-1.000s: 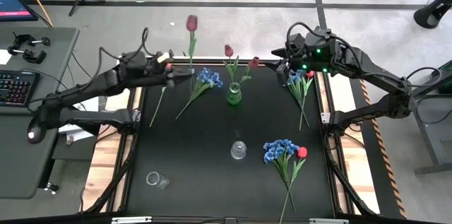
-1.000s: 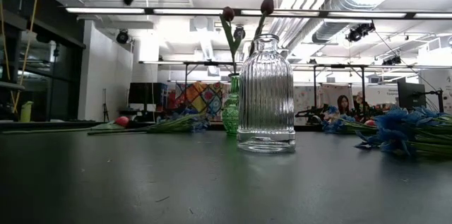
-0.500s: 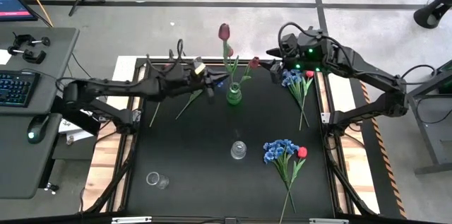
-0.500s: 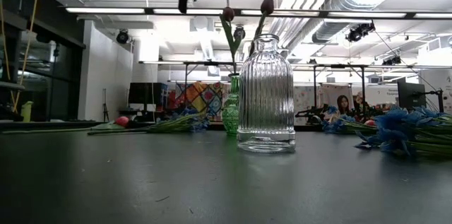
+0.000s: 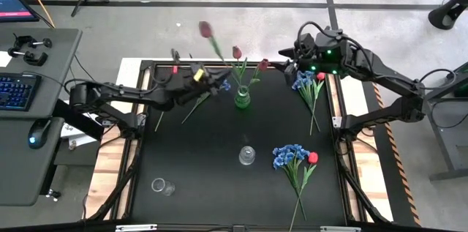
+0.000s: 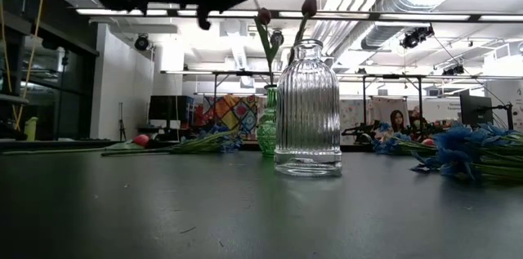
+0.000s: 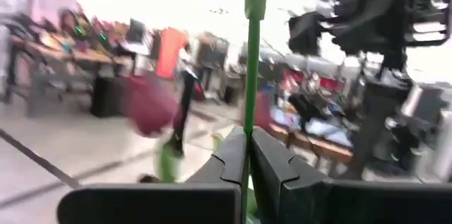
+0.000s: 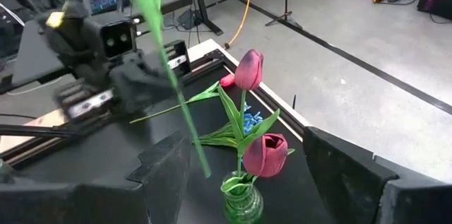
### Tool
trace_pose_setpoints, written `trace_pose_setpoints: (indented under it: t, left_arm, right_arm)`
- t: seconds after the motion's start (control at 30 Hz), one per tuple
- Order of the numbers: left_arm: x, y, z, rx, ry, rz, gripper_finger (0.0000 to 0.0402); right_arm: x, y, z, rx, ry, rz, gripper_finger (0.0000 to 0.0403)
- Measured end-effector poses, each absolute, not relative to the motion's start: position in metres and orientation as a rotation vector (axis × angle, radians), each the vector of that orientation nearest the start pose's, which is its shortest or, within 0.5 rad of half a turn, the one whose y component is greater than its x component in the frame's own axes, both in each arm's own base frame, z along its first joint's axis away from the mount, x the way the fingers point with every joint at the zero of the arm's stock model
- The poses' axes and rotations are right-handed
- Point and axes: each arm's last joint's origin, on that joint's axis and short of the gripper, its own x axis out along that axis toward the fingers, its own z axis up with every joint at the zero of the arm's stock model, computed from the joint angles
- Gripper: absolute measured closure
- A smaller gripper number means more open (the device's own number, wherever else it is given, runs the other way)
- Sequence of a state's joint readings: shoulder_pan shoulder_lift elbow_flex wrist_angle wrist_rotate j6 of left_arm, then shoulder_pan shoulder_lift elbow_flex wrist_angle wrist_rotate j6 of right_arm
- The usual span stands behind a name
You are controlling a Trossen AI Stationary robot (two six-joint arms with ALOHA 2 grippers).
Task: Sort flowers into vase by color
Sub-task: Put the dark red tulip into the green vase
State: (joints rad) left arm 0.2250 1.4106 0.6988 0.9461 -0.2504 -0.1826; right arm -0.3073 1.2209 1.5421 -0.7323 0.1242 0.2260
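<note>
My left gripper point(image 5: 214, 83) is shut on a dark pink-maroon tulip point(image 5: 205, 28), just left of the green vase point(image 5: 242, 100). That vase stands at the far middle of the table and holds two maroon tulips point(image 5: 236, 53) by their stems. My right gripper point(image 5: 291, 57) hangs open above the table's far right, with nothing between its fingers point(image 8: 169, 160). Blue flowers point(image 5: 216, 80) lie on the table under my left arm. More blue flowers with a red tulip point(image 5: 320, 77) lie at the far right, and another such bunch point(image 5: 291, 155) at the near right. My left gripper pinches the tulip's green stem point(image 7: 248, 136) between its two fingers, on the stem's lower part. The fingers come about level from the table's left and lie across the stem. The tulip is lifted clear, blossom up, and leans somewhat; its lower end point(image 8: 203, 171) reaches below the fingers.
A clear ribbed vase point(image 5: 247, 156) stands in the middle of the table and a small clear glass point(image 5: 162, 186) at the near left. A loose stem point(image 5: 162, 111) lies at the far left. A desk with a keyboard point(image 5: 14, 89) stands left of the table.
My left gripper has gone toward the table's right, up to the green vase, and has sunk and tipped. It has carried the maroon tulip along, clear of the table. The blossom swung right and now leans back toward the far left.
</note>
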Motion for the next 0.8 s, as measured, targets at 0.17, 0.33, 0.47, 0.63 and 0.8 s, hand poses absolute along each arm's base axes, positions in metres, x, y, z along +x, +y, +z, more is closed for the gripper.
trace_pose_setpoints:
  t: [0.17,0.33,0.47,0.63,0.8]
  left_arm:
    - [0.286,0.078,0.254,-0.151,-0.205,0.47,0.0401]
    - [0.299,0.081,0.246,-0.11,-0.164,0.452,0.0401]
    - [0.313,0.084,0.242,-0.06,-0.142,0.45,0.0401]
    - [0.321,0.087,0.232,-0.004,-0.092,0.463,0.0401]
    - [0.322,0.087,0.227,-0.003,-0.045,0.472,0.0401]
  right_arm:
    - [0.218,-0.074,0.448,0.25,0.362,-0.475,0.0142]
    - [0.218,-0.074,0.448,0.257,0.359,-0.477,0.0142]
    - [0.218,-0.074,0.448,0.257,0.359,-0.477,0.0142]
    - [0.218,-0.074,0.448,0.257,0.359,-0.478,0.0142]
    - [0.218,-0.074,0.448,0.265,0.357,-0.48,0.0142]
